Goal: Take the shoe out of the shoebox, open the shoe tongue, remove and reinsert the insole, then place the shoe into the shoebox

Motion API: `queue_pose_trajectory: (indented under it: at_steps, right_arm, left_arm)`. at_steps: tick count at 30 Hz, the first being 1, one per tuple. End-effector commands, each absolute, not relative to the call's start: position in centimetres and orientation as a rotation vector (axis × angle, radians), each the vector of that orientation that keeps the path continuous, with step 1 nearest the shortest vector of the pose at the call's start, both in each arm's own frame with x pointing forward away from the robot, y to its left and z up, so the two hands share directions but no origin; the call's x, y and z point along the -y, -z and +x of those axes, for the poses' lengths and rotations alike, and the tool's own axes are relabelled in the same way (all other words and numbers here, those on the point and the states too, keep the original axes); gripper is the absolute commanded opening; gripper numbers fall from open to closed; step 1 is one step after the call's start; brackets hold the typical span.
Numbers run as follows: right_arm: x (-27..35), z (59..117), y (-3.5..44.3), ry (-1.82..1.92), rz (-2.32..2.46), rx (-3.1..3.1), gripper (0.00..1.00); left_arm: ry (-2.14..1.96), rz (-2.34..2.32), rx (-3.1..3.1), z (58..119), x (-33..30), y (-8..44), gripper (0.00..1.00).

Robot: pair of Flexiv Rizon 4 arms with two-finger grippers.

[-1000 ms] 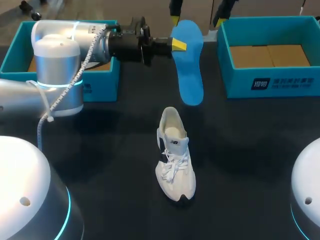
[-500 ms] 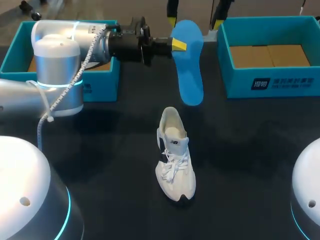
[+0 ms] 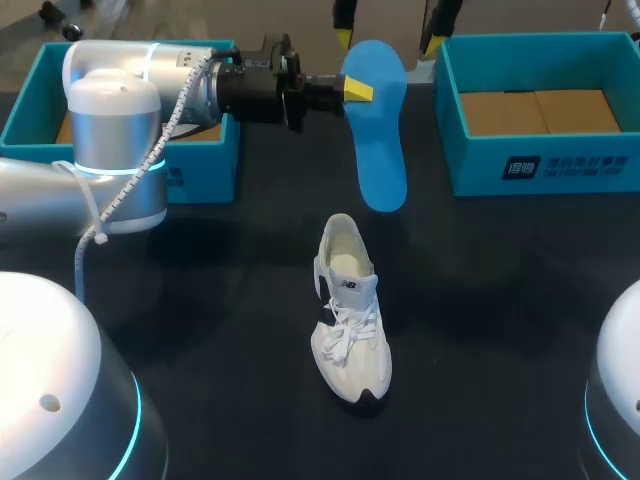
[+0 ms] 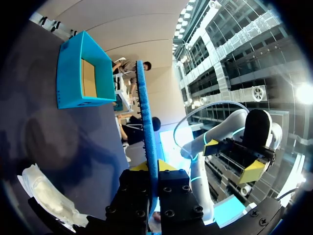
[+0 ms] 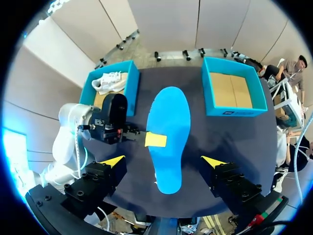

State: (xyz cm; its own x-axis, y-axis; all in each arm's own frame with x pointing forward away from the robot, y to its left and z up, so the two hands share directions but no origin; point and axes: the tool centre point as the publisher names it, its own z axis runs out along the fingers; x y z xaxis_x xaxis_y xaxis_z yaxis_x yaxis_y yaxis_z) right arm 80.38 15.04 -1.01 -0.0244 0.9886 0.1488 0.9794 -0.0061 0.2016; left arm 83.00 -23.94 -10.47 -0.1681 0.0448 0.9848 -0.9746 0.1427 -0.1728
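With your left tool (image 3: pixel 357 89) pinching the insole (image 3: pixel 380 140) and right tool (image 5: pixel 164 160) spread, angle its toe end into the shoe (image 3: pixel 348 305) opening.

Head view looks down from behind; right wrist from high overhead, left edge-on — all share the insole (image 3: pixel 380 150).

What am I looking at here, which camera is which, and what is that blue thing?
Two robot arms work at a dark table. The head view looks down from above and behind; each round picture comes from a camera on one arm's wrist. The left gripper is shut on the blue insole. The right gripper hangs open above it. The white shoe stands mid-table; the teal left shoebox and right shoebox sit at the far corners.
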Motion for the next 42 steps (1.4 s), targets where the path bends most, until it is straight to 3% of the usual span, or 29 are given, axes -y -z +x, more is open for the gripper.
queue_pose_trajectory:
  at_steps: [1,16,42]
  right_arm:
    - [-13.3,79.9,2.0,-0.474,2.175,-2.219,1.00]
    - [-8.4,79.4,1.0,-0.554,2.221,-2.215,1.00]
    - [-6.7,80.0,3.4,-1.318,2.211,-2.325,1.00]
  left_arm:
    - [-1.235,0.991,1.376,83.0,24.0,10.5,0.00]
    - [-1.235,0.991,1.376,83.0,24.0,10.5,0.00]
    - [-1.235,0.991,1.376,83.0,24.0,10.5,0.00]
